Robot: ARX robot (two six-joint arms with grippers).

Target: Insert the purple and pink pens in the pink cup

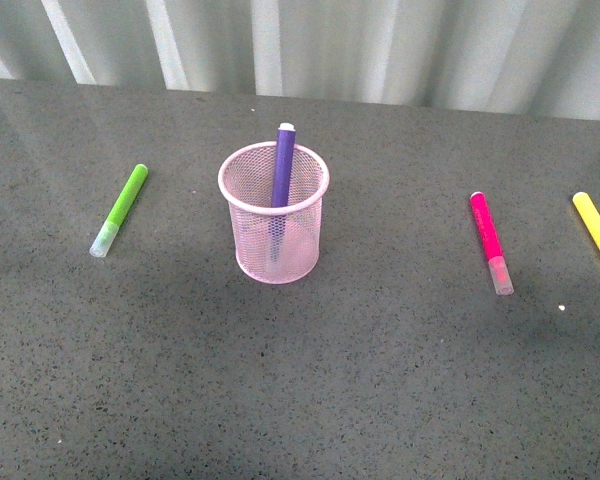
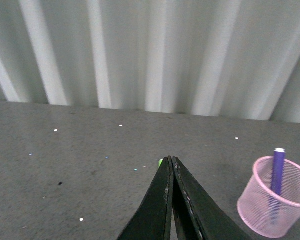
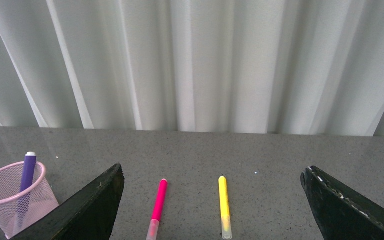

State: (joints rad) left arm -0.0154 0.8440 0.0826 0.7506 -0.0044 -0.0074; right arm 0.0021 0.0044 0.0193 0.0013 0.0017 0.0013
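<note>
Ahead of the wide-open, empty right end effector (image 3: 212,172), the pink pen (image 3: 157,205) lies flat.

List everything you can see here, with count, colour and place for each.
Wire-mesh cylindrical pen cup: one, pale pink, upright mid-table.
Thick purple marker pen: one, purple, standing inside the cup.
Thick pink marker pen: one, hot pink, lying on the table right of the cup.
Green marker: one, lime green, lying left of the cup.
Yellow marker: one, yellow, lying at the far right.
Stone-look tabletop: one, speckled dark grey.
Pleated curtain: one, white, behind the table.
Left jaws: one pair, black, shut, empty.
Right jaws: one pair, black, open, empty.
</note>
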